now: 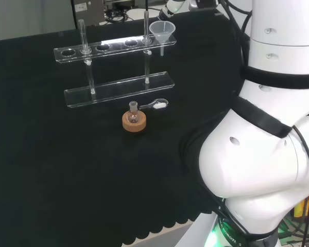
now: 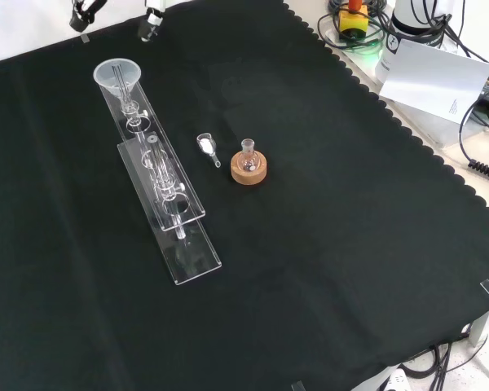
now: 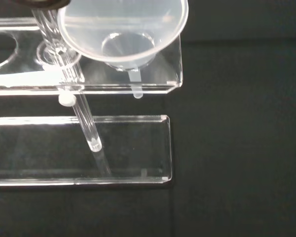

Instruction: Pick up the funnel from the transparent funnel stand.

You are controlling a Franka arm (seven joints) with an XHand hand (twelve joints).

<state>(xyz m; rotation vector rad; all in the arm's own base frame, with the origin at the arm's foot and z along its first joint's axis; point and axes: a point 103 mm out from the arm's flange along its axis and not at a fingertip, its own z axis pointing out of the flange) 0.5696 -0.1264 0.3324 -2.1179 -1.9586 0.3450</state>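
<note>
Overhead, hand poised beyond funnel seated in stand; finger state unclear.

White rounded arm links — black bands, black cables.

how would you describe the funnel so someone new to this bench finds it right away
Find the long clear two-tier stand on the black cloth. In the head view, follow its upper shelf to the right end: the funnel sits in the last hole there, its stem hanging below. It is the only wide cone-shaped piece; two of the rack's other holes hold upright glass tubes, and the small flask rests apart on a cork ring.
</note>
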